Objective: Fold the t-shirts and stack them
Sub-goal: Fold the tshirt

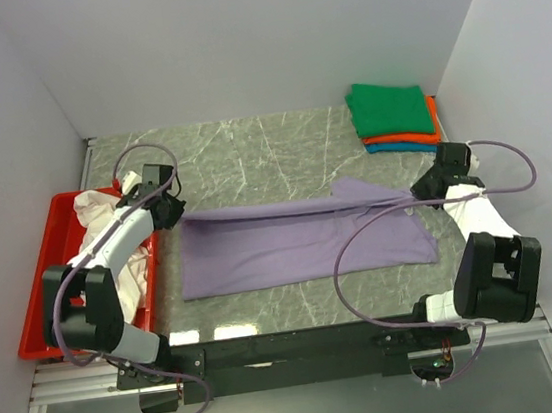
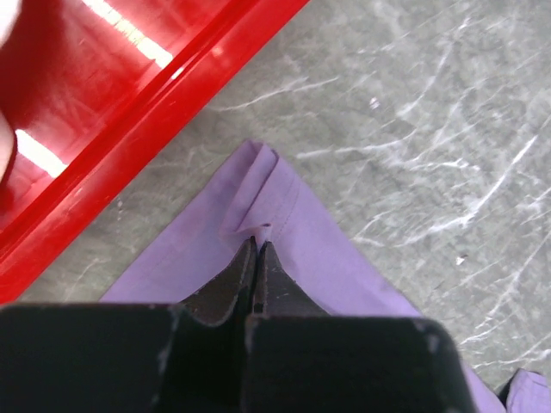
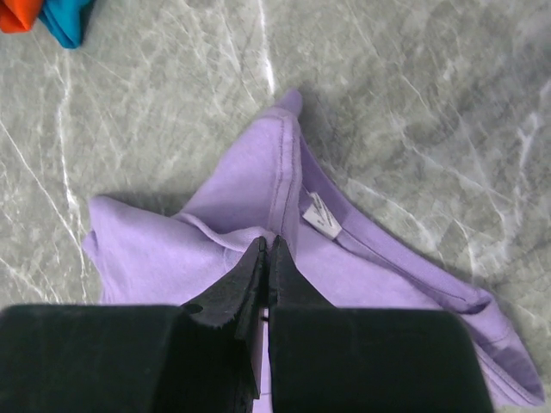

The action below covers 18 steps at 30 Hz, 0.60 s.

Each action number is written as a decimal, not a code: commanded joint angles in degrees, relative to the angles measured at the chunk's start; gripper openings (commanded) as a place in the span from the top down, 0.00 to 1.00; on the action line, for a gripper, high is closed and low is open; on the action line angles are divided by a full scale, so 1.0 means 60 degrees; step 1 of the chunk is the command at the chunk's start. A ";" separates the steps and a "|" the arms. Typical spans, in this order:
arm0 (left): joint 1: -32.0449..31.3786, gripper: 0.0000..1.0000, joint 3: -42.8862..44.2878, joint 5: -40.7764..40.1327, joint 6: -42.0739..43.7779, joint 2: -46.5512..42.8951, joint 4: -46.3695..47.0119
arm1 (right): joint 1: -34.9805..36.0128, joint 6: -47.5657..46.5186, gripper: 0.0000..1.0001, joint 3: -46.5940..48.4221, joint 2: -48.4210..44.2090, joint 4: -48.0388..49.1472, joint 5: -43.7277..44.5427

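purple t-shirt (image 1: 301, 249) is lying in the middle of the marble-looking table (image 1: 269, 152), folded lengthwise into a long band that runs left to right between the two arms. left gripper (image 2: 257, 248) has its jaws pinched tight on the shirt's left end, right by a little rolled hem, just beside the red tray (image 1: 35, 296). right gripper (image 3: 268, 248) is clamped the same way on the right end, up by the collar, where a small white label (image 3: 320, 215) shows. that end is bunched up, can't tell if it's lifted off the table. white t-shirt (image 1: 90, 207) sits crumpled in the tray. over in the far right corner there's a neat stack: green t-shirt (image 1: 390, 107) on top, orange t-shirt (image 1: 433, 125) under it, teal t-shirt (image 1: 400, 147) at the bottom, not touching the purple one.
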 commanded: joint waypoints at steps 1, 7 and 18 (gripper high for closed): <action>-0.0008 0.99 -0.0448 -0.0073 -0.0132 -0.0464 0.0306 | -0.0198 0.0088 1.00 -0.0459 -0.0376 0.0550 -0.0165; -0.0081 0.99 -0.1661 0.0381 -0.0278 -0.1006 0.0789 | -0.0782 0.0322 0.97 -0.1513 -0.0362 0.1355 -0.1569; -0.0096 0.35 -0.2514 0.0485 -0.0118 -0.2674 0.0820 | -0.1091 0.0162 0.57 -0.1809 -0.1167 0.1284 -0.2040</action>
